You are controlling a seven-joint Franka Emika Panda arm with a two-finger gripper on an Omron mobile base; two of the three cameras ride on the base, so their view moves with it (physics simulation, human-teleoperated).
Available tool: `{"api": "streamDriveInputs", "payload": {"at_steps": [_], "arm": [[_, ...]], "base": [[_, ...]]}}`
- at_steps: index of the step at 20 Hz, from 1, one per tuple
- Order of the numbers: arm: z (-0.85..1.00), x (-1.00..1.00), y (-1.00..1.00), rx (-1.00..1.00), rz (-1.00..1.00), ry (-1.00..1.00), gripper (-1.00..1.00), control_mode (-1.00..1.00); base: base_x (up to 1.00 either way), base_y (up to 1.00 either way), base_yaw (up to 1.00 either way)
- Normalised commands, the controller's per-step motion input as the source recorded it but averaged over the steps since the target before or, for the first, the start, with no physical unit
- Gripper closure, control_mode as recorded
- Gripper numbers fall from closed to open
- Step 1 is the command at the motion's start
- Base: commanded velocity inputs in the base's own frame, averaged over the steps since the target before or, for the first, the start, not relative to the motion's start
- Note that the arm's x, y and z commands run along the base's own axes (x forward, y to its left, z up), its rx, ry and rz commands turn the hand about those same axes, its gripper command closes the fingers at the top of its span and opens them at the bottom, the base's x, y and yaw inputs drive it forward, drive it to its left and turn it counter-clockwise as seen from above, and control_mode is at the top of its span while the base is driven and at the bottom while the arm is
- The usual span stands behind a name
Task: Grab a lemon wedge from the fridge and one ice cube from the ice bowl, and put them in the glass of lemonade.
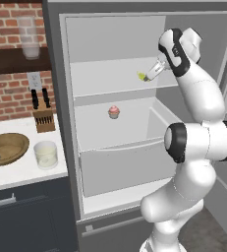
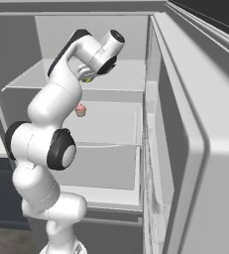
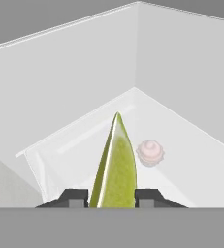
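Claw (image 3: pixel 111 197) first: its two dark tips stand on either side of the lemon wedge (image 3: pixel 116 167), pressed against its flanks, so it looks to be pinching the wedge. From the hand view the wedge lies straight ahead between the tips, its long axis running out along the claw's own line and its pointed end away from the hand. In the left base view the wedge (image 1: pixel 142 76) shows as a small yellow-green speck at the claw's end (image 1: pixel 147 75), over the upper shelf (image 1: pixel 110 78) of the open fridge (image 1: pixel 56 98), toward that shelf's right side. Whether it rests on the shelf or is lifted clear I cannot tell.

One shelf down sits a pink-topped cupcake (image 1: pixel 114 112), well apart from the wedge and seen through the shelf in the hand view (image 3: pixel 150 152).

Left of the fridge, the bench (image 1: pixel 24 174) carries a wooden bowl (image 1: pixel 7 147) near its left edge and a glass of lemonade (image 1: pixel 45 154) just beside it; a pale speck in the bowl may be ice.

In the right base view the arm's own wrist covers most of the claw, and a little yellow-green shows beneath it.
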Motion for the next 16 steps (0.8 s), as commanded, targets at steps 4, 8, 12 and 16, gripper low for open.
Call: {"api": "streamDriveInputs", "payload": {"at_steps": [4, 8, 12, 16], "arm": [[0.00, 0.00, 0.00, 0.00, 0.00, 0.00, 1.00, -1.00], [0.00, -0.07, 0.00, 0.00, 0.00, 0.00, 1.00, -1.00], [0.00, -0.83, 0.00, 0.00, 0.00, -0.08, 1.00, -1.00], [0.00, -1.00, -0.01, 0.03, -0.05, -0.20, 1.00, -1.00]], "base": [[0.00, 0.00, 0.00], [0.00, 0.00, 0.00], [0.00, 0.00, 0.00], [0.00, 0.00, 0.00]]}}
